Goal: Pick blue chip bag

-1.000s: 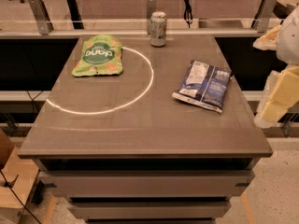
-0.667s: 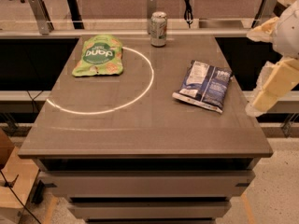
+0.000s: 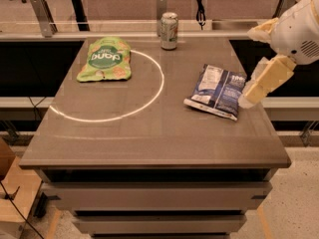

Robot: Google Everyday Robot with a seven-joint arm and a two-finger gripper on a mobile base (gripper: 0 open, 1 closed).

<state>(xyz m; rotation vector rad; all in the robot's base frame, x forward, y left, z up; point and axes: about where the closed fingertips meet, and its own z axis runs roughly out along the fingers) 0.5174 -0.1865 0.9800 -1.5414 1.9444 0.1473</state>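
Note:
The blue chip bag (image 3: 217, 90) lies flat on the right side of the brown table (image 3: 149, 133), white label panel facing up. My gripper (image 3: 255, 89) hangs at the table's right edge, its cream fingers just right of the bag's right end and well above the tabletop. The white arm body sits above it at the upper right.
A light green snack bag (image 3: 105, 59) lies at the far left of the table. A green soda can (image 3: 169, 31) stands at the far middle edge. A bright white light ring (image 3: 149, 91) curves across the tabletop. A railing runs behind the table.
My gripper and arm have moved left, from beyond the table's right edge to right beside the blue chip bag. The bag, can and green bag have not moved.

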